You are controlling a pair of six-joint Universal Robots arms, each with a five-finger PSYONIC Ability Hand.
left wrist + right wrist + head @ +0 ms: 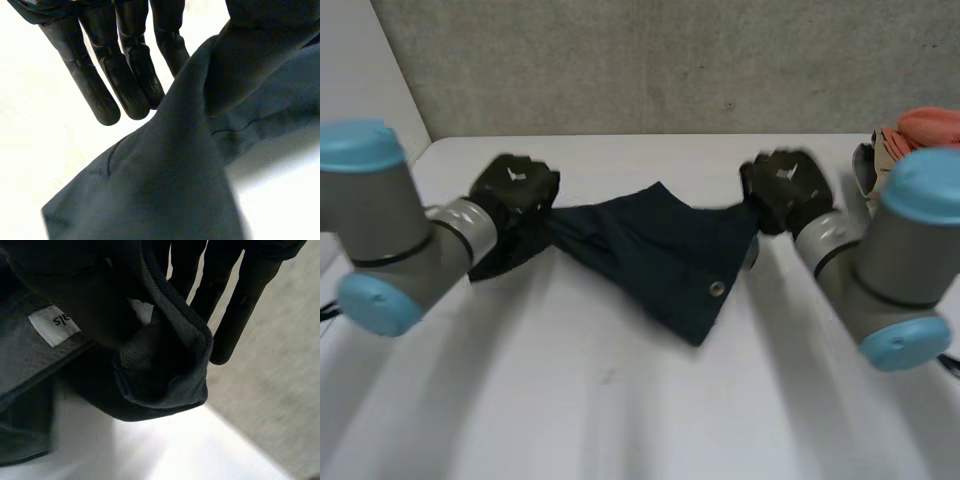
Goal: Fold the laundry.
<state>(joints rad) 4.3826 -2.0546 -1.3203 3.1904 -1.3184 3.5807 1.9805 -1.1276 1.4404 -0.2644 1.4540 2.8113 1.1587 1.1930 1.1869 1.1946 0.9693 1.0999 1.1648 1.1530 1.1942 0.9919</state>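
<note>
Fabric spans the gap between both hands: a dark navy garment (660, 250) is stretched across the far middle of the white table (620, 410). Its lowest point sags toward the near side, and I cannot tell whether that tip touches the tabletop.

The left hand (515, 185) has the garment's left end. In the left wrist view its fingers (130, 80) are nearly straight, and the cloth runs up beside them, apparently nipped against the thumb. The right hand (785, 190) has the right end. Its fingers (250, 300) are also long and straight, with a thick, folded hem bunched between them and the thumb. A white label (54, 325) shows on the inside of the cloth. A metal snap (717, 288) sits near the sagging edge. A pile of clothes (920, 135) waits at the far right.

Both grips look shallow, so the main risk is a slip. If the arms pull further apart, the cloth could slide out from the straight fingers, most likely on the left, where less material seems caught. The cloth is also twisted between the hands, so laying it down like this would probably leave a skewed, creased shape rather than a flat one.
</note>
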